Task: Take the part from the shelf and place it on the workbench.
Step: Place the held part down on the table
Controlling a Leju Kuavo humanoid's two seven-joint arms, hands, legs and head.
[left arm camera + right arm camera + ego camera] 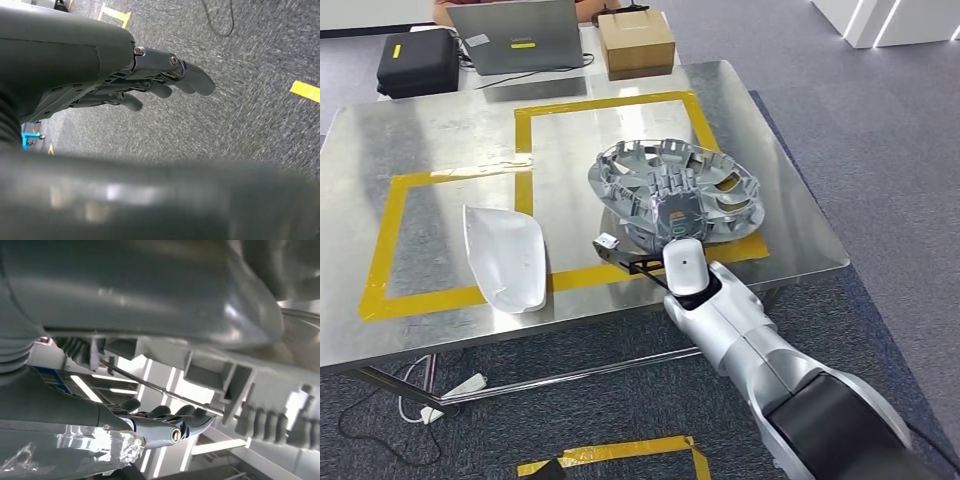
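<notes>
The part is a round silver-grey wheel cover with spokes and ribs. It hangs tilted just over the right taped square of the metal workbench. My right hand grips its near rim, with the fingers laid on its inner face. In the right wrist view the part's ribbed surface lies close against my right hand, with the table's shiny top close by. My left hand hangs over the grey carpet, its fingers stretched out and holding nothing.
A white curved shell lies in the left taped square. Yellow tape outlines both squares. At the far edge stand a black case, a laptop and a cardboard box. Cables trail under the table.
</notes>
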